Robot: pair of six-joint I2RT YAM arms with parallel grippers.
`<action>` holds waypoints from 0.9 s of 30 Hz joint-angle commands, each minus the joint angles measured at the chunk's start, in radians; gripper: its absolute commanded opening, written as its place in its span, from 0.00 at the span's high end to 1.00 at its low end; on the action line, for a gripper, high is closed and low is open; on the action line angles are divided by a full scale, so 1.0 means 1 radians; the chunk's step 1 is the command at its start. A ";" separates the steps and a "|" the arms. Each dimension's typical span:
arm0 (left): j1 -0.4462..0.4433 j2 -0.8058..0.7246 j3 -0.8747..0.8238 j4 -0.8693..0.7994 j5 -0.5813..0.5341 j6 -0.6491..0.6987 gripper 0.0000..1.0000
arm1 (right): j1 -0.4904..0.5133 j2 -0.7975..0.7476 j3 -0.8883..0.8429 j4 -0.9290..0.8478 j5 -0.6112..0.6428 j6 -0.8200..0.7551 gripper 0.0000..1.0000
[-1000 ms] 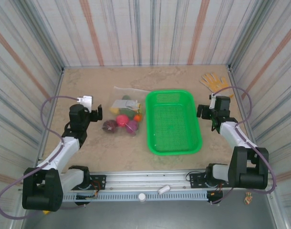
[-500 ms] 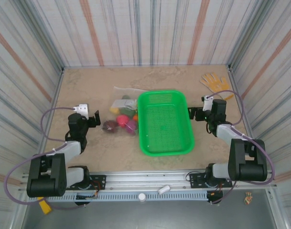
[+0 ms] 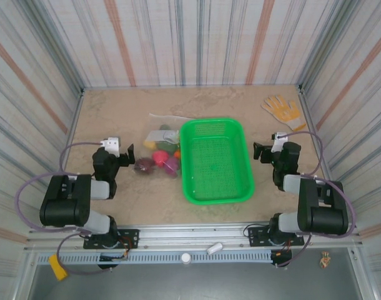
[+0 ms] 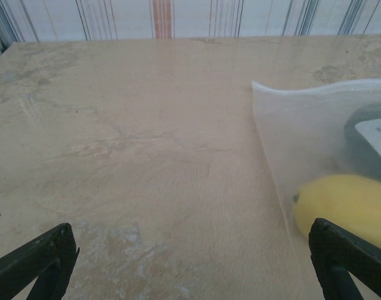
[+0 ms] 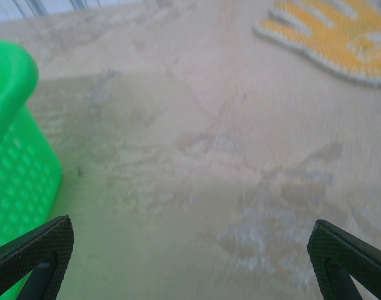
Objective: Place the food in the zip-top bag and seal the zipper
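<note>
Black-and-white arms (image 3: 65, 201), seemingly lilac cables (image 3: 72, 147)

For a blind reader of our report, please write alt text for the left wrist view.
A clear bag lies at right on a beige table, a yellow food piece seen through it. The left gripper is open, its dark fingertips in the bottom corners.

The table (image 3: 115, 112) bears the zip-top bag (image 4: 303, 125), green basket (image 3: 212, 121) and glove (image 3: 279, 107).
</note>
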 commanded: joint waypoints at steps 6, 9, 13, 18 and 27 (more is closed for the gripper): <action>0.002 0.017 0.097 -0.087 0.016 0.020 0.01 | 0.059 0.163 0.057 0.146 0.120 -0.017 0.01; -0.013 0.033 0.190 -0.246 -0.002 0.035 0.01 | 0.035 0.162 0.091 0.077 0.170 0.037 0.01; -0.017 0.034 0.192 -0.248 -0.008 0.035 0.01 | 0.038 0.173 0.084 0.115 0.171 0.035 0.01; -0.063 0.026 0.172 -0.218 -0.104 0.062 0.01 | 0.050 0.159 0.081 0.100 0.193 0.029 0.01; -0.009 0.037 0.195 -0.252 0.051 0.049 0.01 | 0.046 0.162 0.080 0.104 0.187 0.031 0.01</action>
